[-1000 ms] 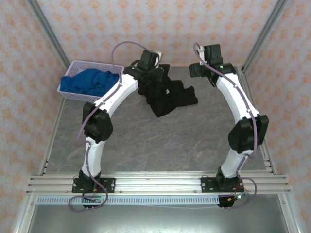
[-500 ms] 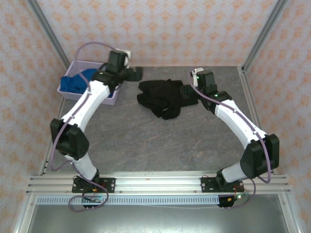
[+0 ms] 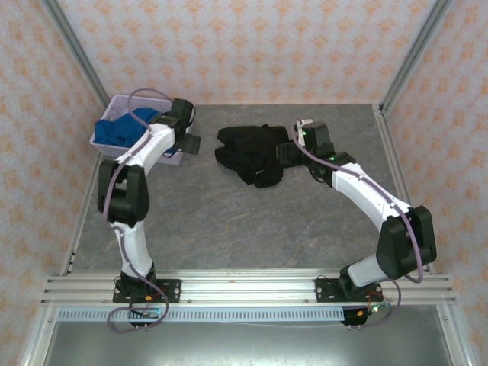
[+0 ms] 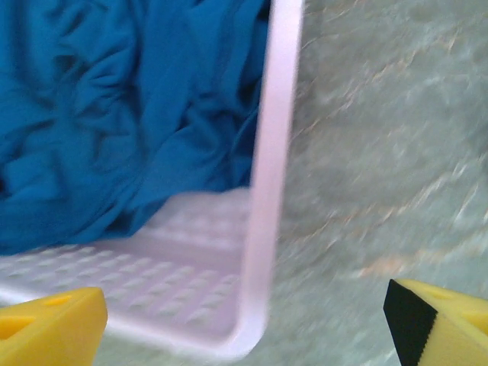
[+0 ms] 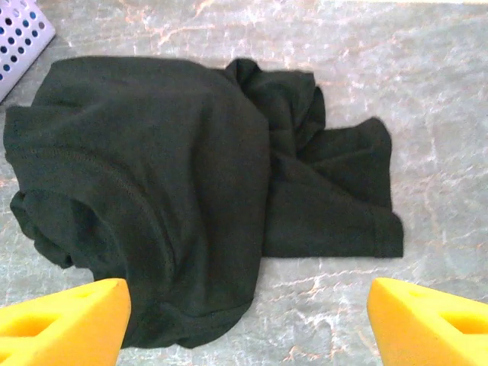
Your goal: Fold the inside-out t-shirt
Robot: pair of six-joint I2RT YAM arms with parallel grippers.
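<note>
Grey marbled table [image 3: 252, 221], crumpled black t-shirt [image 3: 252, 152] at upper centre of the frame, lilac basket [image 3: 113, 147] upper left.

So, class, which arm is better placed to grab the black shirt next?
Right: the right gripper, open, sits at the edge of the shirt; the left gripper is open by the basket.

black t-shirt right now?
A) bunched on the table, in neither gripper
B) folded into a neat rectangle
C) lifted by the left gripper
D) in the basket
A: the black t-shirt lies rumpled on the table. The right gripper hangs open above it, and the left gripper is open and empty over by the basket.
</note>
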